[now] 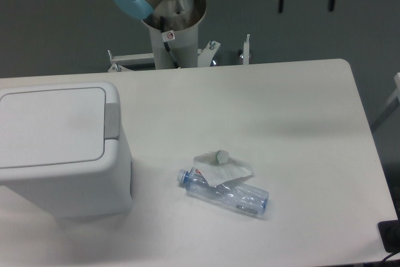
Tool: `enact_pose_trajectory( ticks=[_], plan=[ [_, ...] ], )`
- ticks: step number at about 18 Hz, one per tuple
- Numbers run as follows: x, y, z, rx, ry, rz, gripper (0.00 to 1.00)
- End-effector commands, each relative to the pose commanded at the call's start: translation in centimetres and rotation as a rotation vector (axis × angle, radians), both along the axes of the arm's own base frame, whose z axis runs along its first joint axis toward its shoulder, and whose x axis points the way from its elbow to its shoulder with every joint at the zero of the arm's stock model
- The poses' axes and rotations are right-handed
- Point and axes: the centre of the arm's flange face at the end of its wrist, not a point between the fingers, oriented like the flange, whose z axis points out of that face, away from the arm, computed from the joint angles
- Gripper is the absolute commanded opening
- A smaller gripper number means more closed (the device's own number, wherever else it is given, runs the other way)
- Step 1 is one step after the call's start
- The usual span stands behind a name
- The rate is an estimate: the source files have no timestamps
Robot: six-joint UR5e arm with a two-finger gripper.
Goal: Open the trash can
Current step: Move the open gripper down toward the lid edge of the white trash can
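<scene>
Camera view puts the trash can [59, 148] at the counter's [281, 117] left edge, lid flat and closed. I judge it light, stiff plastic; I'd press the grey tab [112, 120] rather than grip the slick lid. My tool [305, 3] hangs released, high above, well apart.

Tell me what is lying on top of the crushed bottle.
A crumpled white wrapper with a small green piece lies over the bottle, hiding part of its upper side.
</scene>
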Motion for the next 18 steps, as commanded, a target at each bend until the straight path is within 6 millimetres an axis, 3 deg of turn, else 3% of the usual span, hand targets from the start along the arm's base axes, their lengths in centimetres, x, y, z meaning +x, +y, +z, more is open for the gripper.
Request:
enact_pose_trajectory(
  ticks=[3, 7, 10, 14, 18],
  plan=[
    [1.9, 4.4, -0.1, 0.048, -0.066, 0.073, 1.0],
    [3.8, 12.4, -0.1, 0.098, -0.214, 0.173, 1.0],
    [5.7, 15.0, -0.5, 0.149, -0.315, 0.17, 1.0],
    [6.4, 17.4, -2.6, 0.168, -0.445, 0.223, 1.0],
    [7.9, 19.9, -4.2, 0.151, -0.434, 0.173, 1.0]
  ],
)
